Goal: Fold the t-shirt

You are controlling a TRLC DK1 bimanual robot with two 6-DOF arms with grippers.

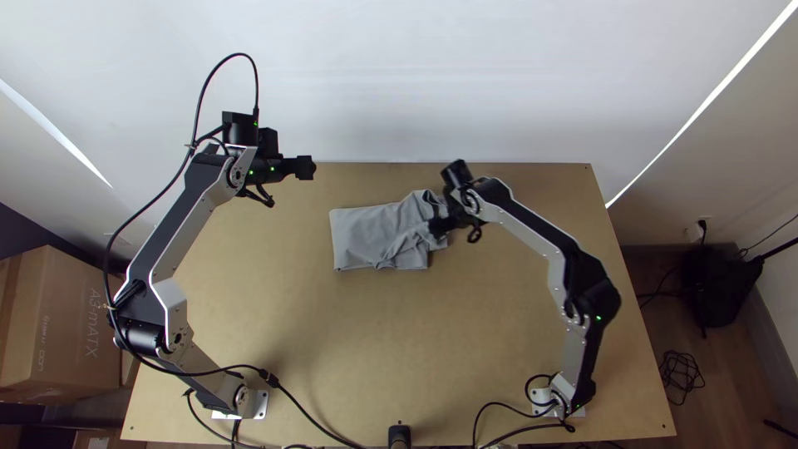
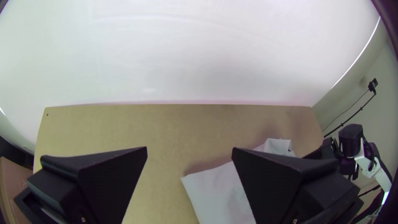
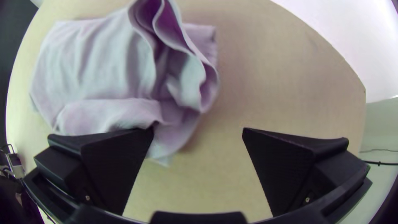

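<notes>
1. At the near edge of the table (image 1: 374,357), loose black cables (image 1: 312,417) are strung by the arms' bases, and a small black object (image 1: 400,436) is placed at the middle.
2. On the floor to the right, a coil of cable (image 1: 682,374) is seen, with a black bag-like thing (image 1: 713,287) beyond it; to the left, a cardboard box (image 1: 75,333) is set beside the table.
3. The grey t-shirt (image 1: 362,237) is laid past the middle of the table, folded into a rough rectangle. Its left part is fairly flat; its right end is bunched into raised folds.
4. That right end is partly hidden from above by the right gripper (image 1: 438,226), whose fingers are spread apart, one of them at the bunched cloth. Whether cloth is touched cannot be told.
5. Farther off and left of the shirt, the left gripper (image 1: 306,167) is held near the table's far edge, its fingers parted widely. A black cable (image 1: 108,258) is looped along its arm.
6. Beyond the table, the far side is closed off by a white wall (image 1: 416,83).
</notes>
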